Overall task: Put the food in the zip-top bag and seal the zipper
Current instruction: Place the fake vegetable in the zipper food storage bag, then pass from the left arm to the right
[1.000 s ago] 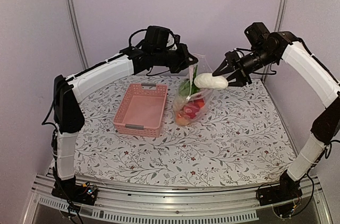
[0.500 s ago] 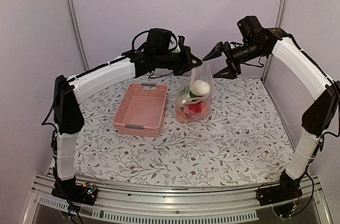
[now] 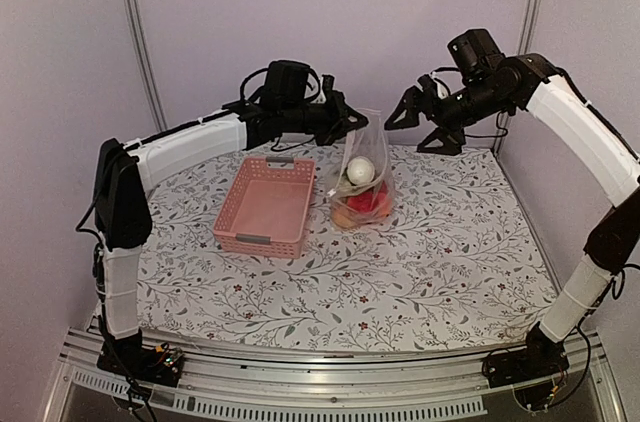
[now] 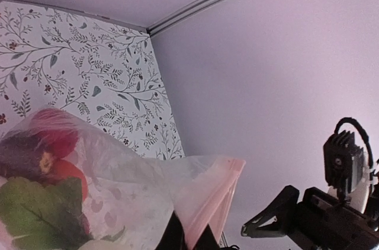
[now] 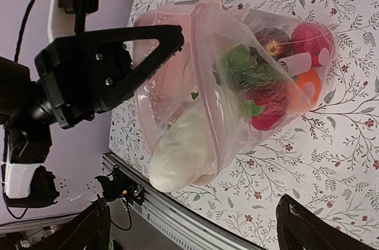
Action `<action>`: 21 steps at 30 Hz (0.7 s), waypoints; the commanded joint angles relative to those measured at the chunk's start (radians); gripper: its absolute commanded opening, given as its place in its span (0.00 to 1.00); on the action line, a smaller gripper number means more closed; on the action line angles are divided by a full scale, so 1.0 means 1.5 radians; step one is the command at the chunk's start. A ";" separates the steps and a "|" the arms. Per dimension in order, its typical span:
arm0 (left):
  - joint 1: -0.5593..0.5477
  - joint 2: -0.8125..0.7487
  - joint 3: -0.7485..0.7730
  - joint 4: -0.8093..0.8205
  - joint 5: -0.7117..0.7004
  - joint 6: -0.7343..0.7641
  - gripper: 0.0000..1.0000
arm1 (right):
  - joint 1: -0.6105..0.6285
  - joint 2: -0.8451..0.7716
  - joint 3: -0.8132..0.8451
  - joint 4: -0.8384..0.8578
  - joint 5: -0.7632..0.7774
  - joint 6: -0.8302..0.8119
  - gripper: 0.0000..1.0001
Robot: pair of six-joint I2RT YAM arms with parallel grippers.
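Observation:
The clear zip-top bag [image 3: 365,192] stands upright on the table, its mouth edge lifted. My left gripper [image 3: 348,125] is shut on that top edge; in the left wrist view its dark fingers [image 4: 172,237] pinch the pinkish zipper [image 4: 214,194]. Inside the bag lie red, orange and dark purple food [image 5: 278,96] with green leaves, and a white radish [image 3: 360,171] sits near the mouth [image 5: 180,152]. My right gripper [image 3: 425,120] hangs open and holds nothing, up and to the right of the bag; its fingertips [image 5: 89,226] frame the bag from above.
A pink slotted basket [image 3: 265,204] sits just left of the bag with nothing in it. The flowered tablecloth [image 3: 420,262] covers the table, walls close it at the back and right, and a metal rail [image 3: 300,392] runs along the near edge.
My right gripper let go of the white radish, opened wide and stayed at about the same height beside the bag's mouth. The radish dropped into the bag. The left gripper kept its hold on the bag's edge.

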 commanded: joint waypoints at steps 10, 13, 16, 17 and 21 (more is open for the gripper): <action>-0.013 0.009 0.063 -0.024 0.033 0.054 0.07 | 0.017 0.051 -0.030 0.098 0.093 -0.108 0.53; -0.013 0.018 0.075 -0.046 0.033 0.070 0.09 | 0.017 0.087 -0.004 0.102 0.061 -0.097 0.47; -0.012 0.030 0.111 -0.082 0.024 0.097 0.10 | 0.017 0.125 0.045 0.061 0.074 -0.087 0.34; -0.012 0.034 0.125 -0.096 0.018 0.110 0.11 | 0.017 0.131 0.060 0.048 0.080 -0.083 0.23; -0.013 0.039 0.179 -0.179 -0.038 0.186 0.18 | 0.008 0.130 0.068 0.031 0.031 -0.044 0.01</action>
